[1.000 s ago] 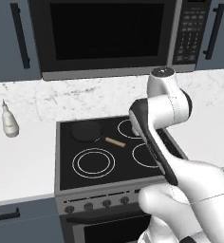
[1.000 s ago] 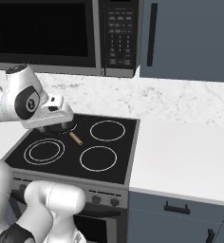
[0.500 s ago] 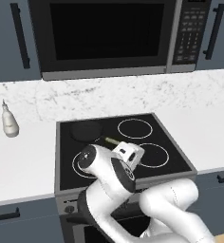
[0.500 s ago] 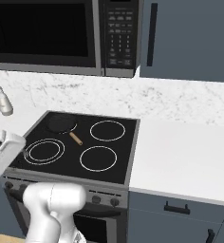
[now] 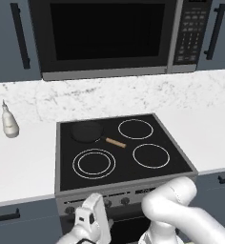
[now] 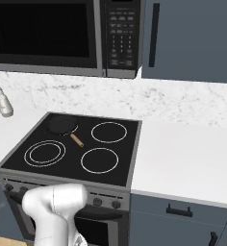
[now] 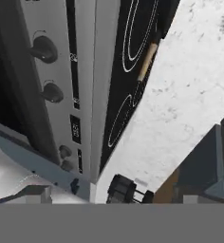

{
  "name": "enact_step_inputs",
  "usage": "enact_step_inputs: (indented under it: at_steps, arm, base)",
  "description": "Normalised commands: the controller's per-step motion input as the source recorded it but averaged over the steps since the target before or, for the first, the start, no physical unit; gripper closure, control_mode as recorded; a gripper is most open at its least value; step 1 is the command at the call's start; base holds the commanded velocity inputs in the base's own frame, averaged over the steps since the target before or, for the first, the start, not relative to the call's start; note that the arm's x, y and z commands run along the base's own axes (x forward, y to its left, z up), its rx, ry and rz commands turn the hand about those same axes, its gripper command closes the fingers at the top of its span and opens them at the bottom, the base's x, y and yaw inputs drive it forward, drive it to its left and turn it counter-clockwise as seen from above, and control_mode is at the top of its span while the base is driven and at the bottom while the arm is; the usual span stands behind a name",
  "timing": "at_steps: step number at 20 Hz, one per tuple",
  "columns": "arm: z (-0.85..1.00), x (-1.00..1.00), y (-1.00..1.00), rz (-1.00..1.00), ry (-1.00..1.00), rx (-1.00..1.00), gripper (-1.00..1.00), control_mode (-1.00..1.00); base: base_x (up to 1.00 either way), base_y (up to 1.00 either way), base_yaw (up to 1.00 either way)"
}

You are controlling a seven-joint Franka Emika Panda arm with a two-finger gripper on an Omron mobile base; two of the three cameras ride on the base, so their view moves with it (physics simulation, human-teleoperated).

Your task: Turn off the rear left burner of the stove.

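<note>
I read the scene L to R. Two bottles [image 5: 9,123] stand on the counter [image 5: 19,162] left of the stove [image 5: 121,147]. The skillet [image 5: 87,131] covers the rear left burner [image 6: 61,125], wooden handle pointing toward the centre. Front left zone [image 5: 94,163] has double rings. Hand view, rolled sideways: front panel knobs [image 7: 43,49] close by, grey panel beside the glass top. Fingers: cannot tell whether apart or together. Microwave [image 5: 109,35] above the stove.
</note>
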Motion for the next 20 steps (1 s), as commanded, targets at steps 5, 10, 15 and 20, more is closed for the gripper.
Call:
enact_step_inputs:
  at_steps: [5,10,15,20]
  arm:
    - [-0.78,0.15,0.80,0.20,0.00,-0.35,-1.00,-1.00]
    - [-0.48,0.49,0.59,0.11,0.00,-0.07,-1.00,-1.00]
    - [-0.44,0.55,0.34,0.06,0.00,0.00,-1.00,-1.00]
    - [-0.42,0.32,0.05,0.03,-0.03,0.11,-1.00,-1.00]
  base:
    - [0.00,0.00,0.00]
    - [0.00,0.00,0.00]
    - [0.00,0.00,0.00]
    - [0.00,0.00,0.00]
